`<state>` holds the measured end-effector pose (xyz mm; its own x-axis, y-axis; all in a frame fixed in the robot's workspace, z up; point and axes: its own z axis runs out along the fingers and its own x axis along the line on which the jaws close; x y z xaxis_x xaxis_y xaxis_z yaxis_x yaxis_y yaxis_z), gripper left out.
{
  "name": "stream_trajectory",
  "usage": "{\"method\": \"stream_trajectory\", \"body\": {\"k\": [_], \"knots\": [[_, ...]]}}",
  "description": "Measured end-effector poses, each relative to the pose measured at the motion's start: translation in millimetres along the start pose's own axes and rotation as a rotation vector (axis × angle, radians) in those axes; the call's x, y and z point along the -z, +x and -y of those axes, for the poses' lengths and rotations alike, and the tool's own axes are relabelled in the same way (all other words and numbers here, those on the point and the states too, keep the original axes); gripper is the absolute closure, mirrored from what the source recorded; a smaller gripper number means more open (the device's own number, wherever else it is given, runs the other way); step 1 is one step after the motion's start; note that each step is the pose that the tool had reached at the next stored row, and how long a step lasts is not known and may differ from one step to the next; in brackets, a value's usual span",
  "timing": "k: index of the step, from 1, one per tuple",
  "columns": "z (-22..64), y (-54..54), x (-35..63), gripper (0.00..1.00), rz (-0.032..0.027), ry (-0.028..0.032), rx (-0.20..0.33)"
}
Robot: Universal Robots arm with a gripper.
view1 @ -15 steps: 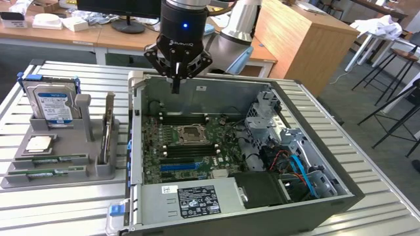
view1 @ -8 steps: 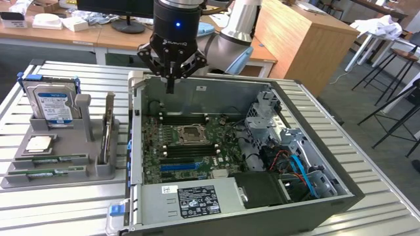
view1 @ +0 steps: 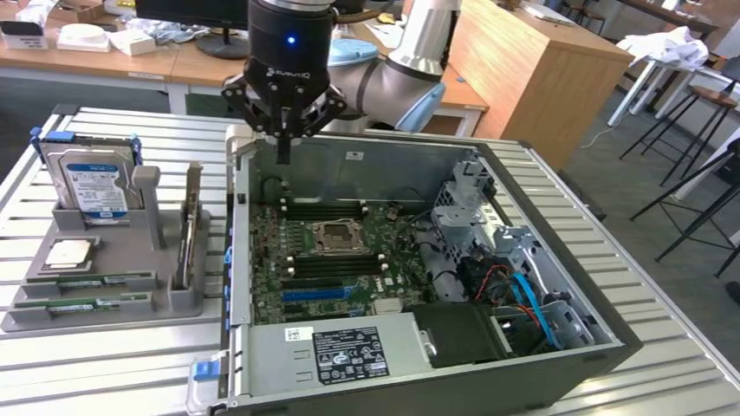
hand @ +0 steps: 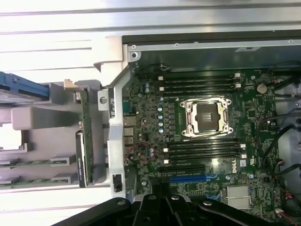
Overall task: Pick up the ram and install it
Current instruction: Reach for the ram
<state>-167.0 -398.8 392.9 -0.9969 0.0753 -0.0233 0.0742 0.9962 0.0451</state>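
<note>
the gripper [view1: 283, 146], pressed together on nothing, hangs at eleven o'clock over the computer case [view1: 382, 165], the ram [view1: 90, 281] in a grey holder [view1: 168, 303] at nine o'clock.

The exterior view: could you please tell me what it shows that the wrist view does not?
Exterior view: the arm, its shut gripper above a corner of the open case, the hard drive's label, the power supply. Wrist view: the coin battery and the board's white logo. Both: the empty processor socket, and ram sticks lying in the grey holder.
</note>
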Motion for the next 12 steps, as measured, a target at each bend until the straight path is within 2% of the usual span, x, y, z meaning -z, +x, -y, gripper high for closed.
{"method": "stream_trajectory", "body": {"k": [12], "knots": [[2.8, 36.9, 0.5, 0.90, 0.0000, 0.0001, 0.000]]}}
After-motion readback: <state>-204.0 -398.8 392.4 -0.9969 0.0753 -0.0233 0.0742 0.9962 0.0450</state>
